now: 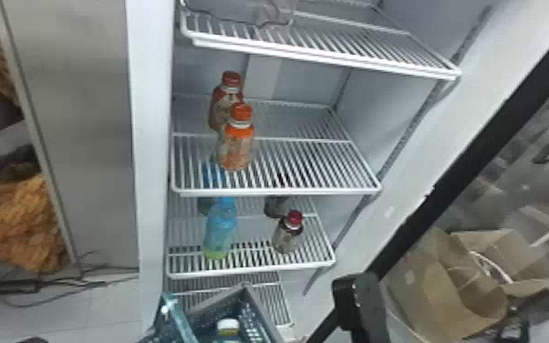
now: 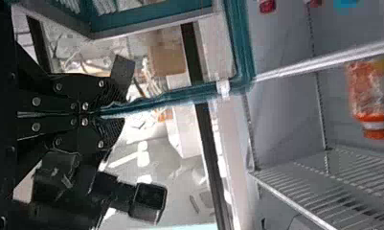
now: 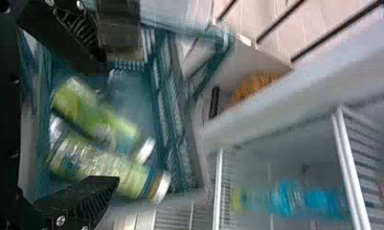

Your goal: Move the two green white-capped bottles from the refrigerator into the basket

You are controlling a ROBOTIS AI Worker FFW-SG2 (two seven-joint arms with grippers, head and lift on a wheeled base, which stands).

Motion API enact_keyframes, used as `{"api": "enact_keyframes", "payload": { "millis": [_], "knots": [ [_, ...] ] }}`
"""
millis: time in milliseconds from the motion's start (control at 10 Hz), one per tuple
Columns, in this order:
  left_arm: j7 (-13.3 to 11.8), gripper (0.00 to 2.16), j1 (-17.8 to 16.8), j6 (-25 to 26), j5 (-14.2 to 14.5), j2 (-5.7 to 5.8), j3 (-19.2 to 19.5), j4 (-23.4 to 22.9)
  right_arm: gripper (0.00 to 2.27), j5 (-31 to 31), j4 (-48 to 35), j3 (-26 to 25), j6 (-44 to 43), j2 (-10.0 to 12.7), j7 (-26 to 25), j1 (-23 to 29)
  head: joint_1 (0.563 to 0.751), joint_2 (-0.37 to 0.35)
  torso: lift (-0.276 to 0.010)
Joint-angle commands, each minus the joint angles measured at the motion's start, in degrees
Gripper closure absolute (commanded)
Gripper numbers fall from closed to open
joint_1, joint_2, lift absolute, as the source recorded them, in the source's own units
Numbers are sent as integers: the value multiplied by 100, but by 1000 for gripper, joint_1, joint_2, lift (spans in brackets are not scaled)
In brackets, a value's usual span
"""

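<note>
The two green white-capped bottles (image 3: 96, 115) (image 3: 108, 170) lie next to each other inside the basket (image 3: 173, 100). The right gripper (image 1: 360, 301) is at the basket's right in the head view, its fingers spread wide, and the left gripper (image 2: 108, 112) has its fingers closed around the basket's handle (image 2: 180, 96). In the refrigerator (image 1: 150, 137), a blue bottle (image 1: 220, 228) and a dark-red-capped bottle (image 1: 287, 235) stand on one shelf (image 1: 251, 270); two orange-capped bottles (image 1: 235, 148) (image 1: 223, 102) stand on the shelf above (image 1: 278, 191).
</note>
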Motion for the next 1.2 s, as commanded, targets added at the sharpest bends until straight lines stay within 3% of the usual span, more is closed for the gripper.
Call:
{"api": "enact_keyframes", "payload": {
  "millis": [0, 700, 1100],
  "knots": [
    [7, 1199, -10, 13, 2, 6, -6, -1, 116, 174, -126, -3, 8, 11, -5, 154, 695, -350, -4],
    [7, 1199, -10, -15, -10, 6, -18, -1, 114, 917, -253, -60, 8, 82, -5, 294, 695, -350, -4],
    [16, 1199, -10, -85, -21, -3, -6, 41, 111, 1511, 85, -106, -773, 126, -5, 393, 695, -350, -4]
  ]
}}
